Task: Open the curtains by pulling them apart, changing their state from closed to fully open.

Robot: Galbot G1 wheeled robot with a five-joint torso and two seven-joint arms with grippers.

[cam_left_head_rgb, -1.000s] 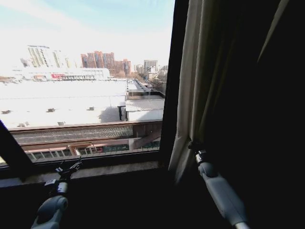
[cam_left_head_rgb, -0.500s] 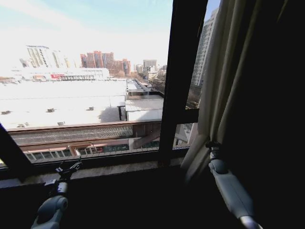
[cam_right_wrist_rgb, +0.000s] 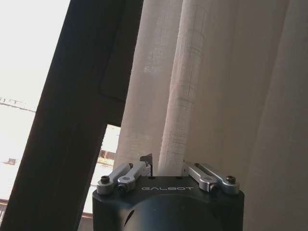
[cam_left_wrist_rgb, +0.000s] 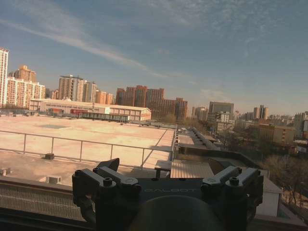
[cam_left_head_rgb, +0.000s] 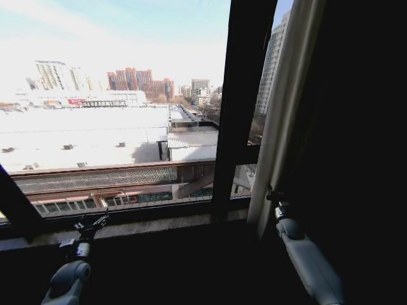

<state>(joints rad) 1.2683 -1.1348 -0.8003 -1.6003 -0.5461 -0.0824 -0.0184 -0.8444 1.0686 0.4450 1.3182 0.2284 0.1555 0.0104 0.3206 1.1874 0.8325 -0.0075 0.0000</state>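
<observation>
At the window's right side, our right gripper (cam_right_wrist_rgb: 166,169) pinches a fold of the curtains (cam_right_wrist_rgb: 211,86) bunched past the frame (cam_left_head_rgb: 241,101), where the thin fabric could slip free, while our left gripper (cam_left_head_rgb: 92,223) waits spread at the sill.

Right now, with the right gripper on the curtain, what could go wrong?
1. The right gripper pinches only one narrow pleat of the sheer curtain; the thin fabric could slip out or snag if pulled hard.
2. That gripper sits close to the dark window frame, so a swing back could knock it.
3. The left gripper rests idle by the sill, giving no backup.
</observation>
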